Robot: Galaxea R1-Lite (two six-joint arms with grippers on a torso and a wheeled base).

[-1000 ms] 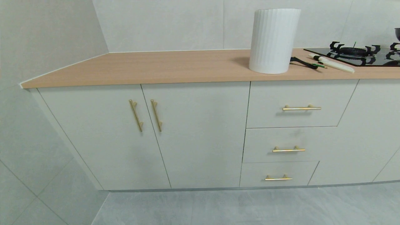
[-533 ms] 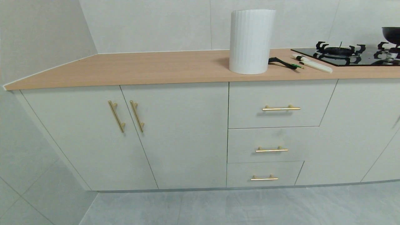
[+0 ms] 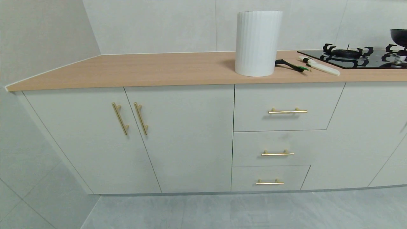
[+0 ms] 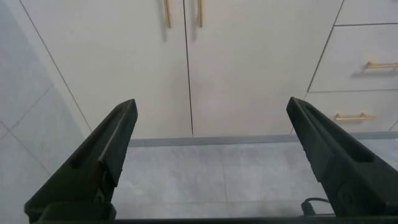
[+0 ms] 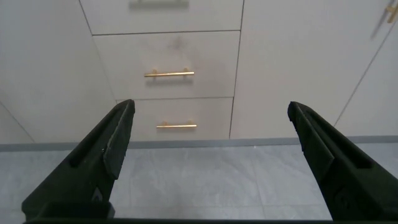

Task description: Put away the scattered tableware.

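A tall white ribbed holder (image 3: pixel 258 43) stands on the wooden countertop (image 3: pixel 152 68). Just to its right lie a black-handled utensil (image 3: pixel 287 64), a small green-tipped piece (image 3: pixel 302 67) and a long white utensil (image 3: pixel 320 67), all flat on the counter. My left gripper (image 4: pixel 211 104) is open and holds nothing, low down in front of the cabinet doors (image 4: pixel 186 56). My right gripper (image 5: pixel 211 107) is open too with nothing in it, low before the drawers (image 5: pixel 168 62).
A black gas hob (image 3: pixel 351 56) with pan supports fills the counter's right end, with a dark pot (image 3: pixel 399 33) on it. Below are two doors with gold handles (image 3: pixel 130 118) and three drawers (image 3: pixel 284 111). Grey tiled floor (image 3: pixel 222 213) lies in front.
The whole head picture has shifted, so the camera turned to the right and then settled. Nothing on the counter has moved.
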